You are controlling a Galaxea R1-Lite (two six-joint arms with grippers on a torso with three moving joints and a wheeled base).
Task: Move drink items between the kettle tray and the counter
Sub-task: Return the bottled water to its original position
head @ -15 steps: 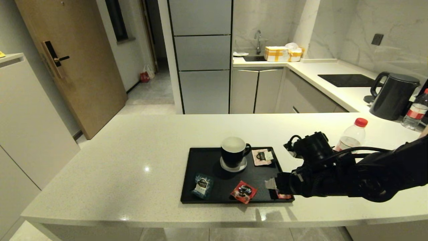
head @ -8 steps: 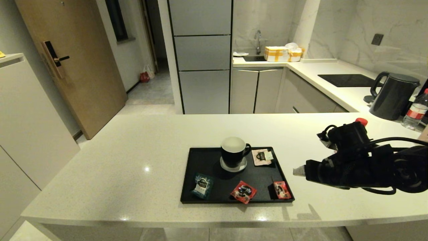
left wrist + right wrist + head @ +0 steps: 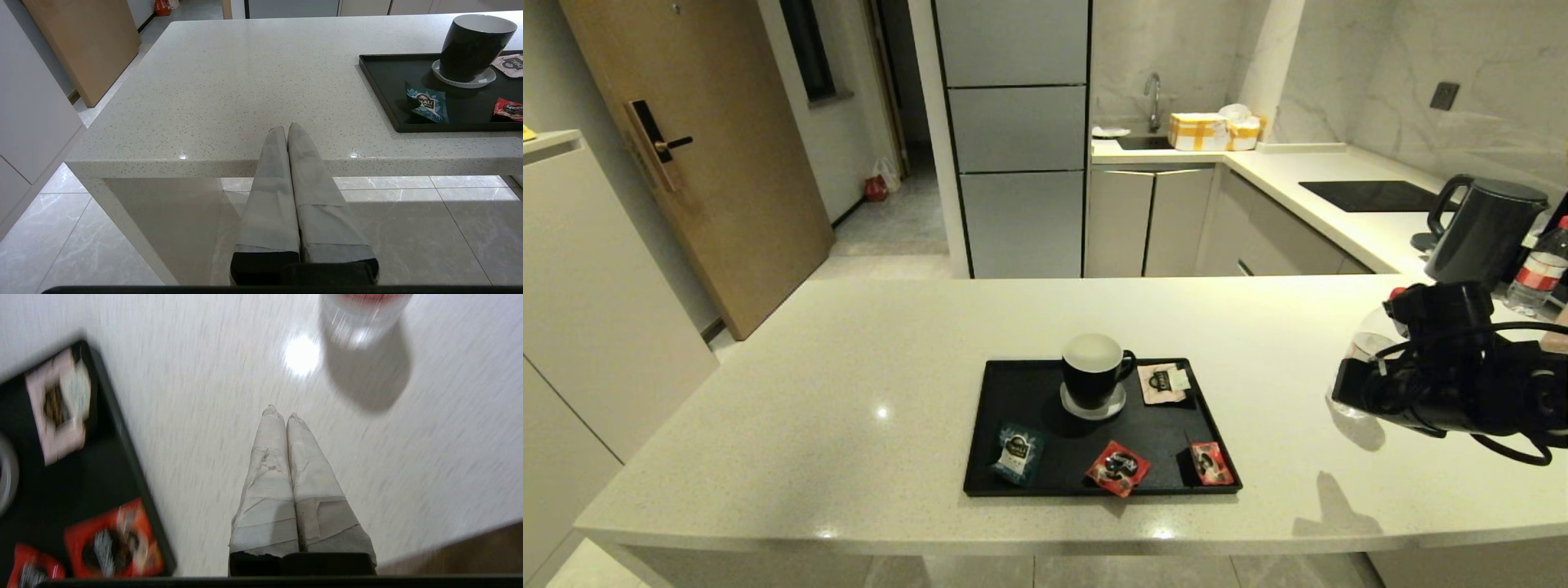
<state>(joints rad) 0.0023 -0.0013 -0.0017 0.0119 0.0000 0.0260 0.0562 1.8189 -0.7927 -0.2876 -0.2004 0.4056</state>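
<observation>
The black kettle tray (image 3: 1029,400) lies mid-counter (image 3: 849,392). On it lie a teal sachet (image 3: 1017,452), a red sachet (image 3: 1118,468), a smaller red sachet (image 3: 1207,462) at the front right corner and a pink sachet (image 3: 1162,382). A clear water bottle (image 3: 1357,355) with a red cap stands on the counter to the tray's right, half hidden behind my right arm. My right gripper (image 3: 280,412) is shut and holds nothing. It hovers over bare counter between the tray (image 3: 81,473) and the bottle (image 3: 363,314). My left gripper (image 3: 287,127) is shut and idle at the counter's front edge.
A black mug (image 3: 1092,371) on a white coaster stands at the tray's back. A black kettle (image 3: 1482,237) and a second bottle (image 3: 1538,271) stand at the far right, with a glass hob (image 3: 1372,196) behind them. Open counter stretches left of the tray.
My right arm has swung right, away from the tray's front right corner, uncovering the small red sachet lying there. It now covers much of the bottle. The left arm has not moved.
</observation>
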